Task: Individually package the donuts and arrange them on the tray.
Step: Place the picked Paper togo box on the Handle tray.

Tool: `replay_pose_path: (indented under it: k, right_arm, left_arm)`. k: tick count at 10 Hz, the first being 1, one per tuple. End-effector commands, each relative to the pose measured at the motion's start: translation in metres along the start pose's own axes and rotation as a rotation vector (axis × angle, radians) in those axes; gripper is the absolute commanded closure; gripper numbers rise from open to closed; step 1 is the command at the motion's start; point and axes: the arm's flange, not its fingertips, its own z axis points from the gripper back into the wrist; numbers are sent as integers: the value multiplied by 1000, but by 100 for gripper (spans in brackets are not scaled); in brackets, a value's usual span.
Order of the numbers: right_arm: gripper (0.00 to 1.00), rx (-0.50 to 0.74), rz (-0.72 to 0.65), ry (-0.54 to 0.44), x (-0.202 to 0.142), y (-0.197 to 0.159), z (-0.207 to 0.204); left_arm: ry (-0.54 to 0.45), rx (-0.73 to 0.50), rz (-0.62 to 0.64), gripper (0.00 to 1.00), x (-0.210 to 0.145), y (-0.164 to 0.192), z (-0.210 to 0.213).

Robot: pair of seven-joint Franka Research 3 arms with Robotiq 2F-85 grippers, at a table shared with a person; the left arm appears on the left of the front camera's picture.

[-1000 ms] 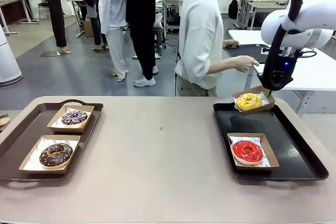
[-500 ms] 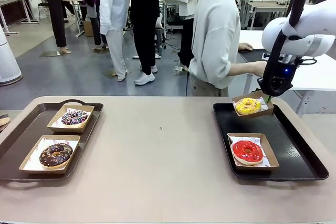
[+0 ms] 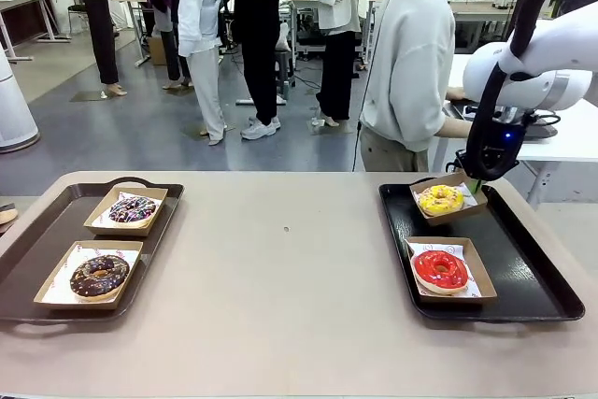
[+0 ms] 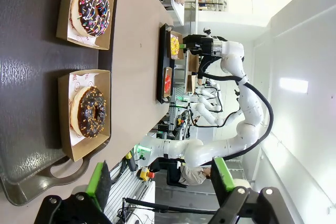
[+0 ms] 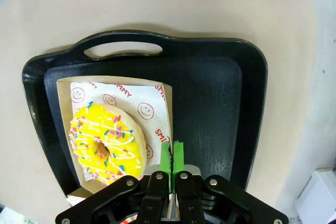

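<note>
We see the right gripper [image 5: 172, 157] clamped on the box [image 3: 452, 201] holding the yellow donut [image 3: 440, 199], over the right tray [image 3: 537, 273]. Left gripper [image 4: 160, 181] stands open off to the side of the left tray [image 4: 31, 77].

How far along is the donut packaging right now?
Done: all four donuts sit in boxes. The red donut is boxed on the right tray; two chocolate ones are on the left tray. In hand: right gripper pinches the yellow donut's box, tilted over the tray. Left: set it down, release.
</note>
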Motion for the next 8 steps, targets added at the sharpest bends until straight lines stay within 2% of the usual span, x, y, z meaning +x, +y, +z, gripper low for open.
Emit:
replay_pose_path:
  k: [1, 5, 6, 7, 8]
  right_arm:
    - [99, 31, 13, -18, 0, -1, -9]
    - [99, 42, 11, -18, 2, -2, -16]
    - [78, 52, 20, -14, 2, -2, -16]
    - [45, 55, 23, -11, 2, -2, -15]
    - [19, 54, 22, -10, 1, -1, -14]
  left_arm:
    - [-4, -1, -4, 0, -1, -1, 1]
    - [-4, -1, -4, 0, -1, -1, 1]
    - [-4, -1, -4, 0, -1, -1, 1]
    - [-4, -1, -4, 0, -1, -1, 1]
    - [-4, -1, -4, 0, -1, -1, 1]
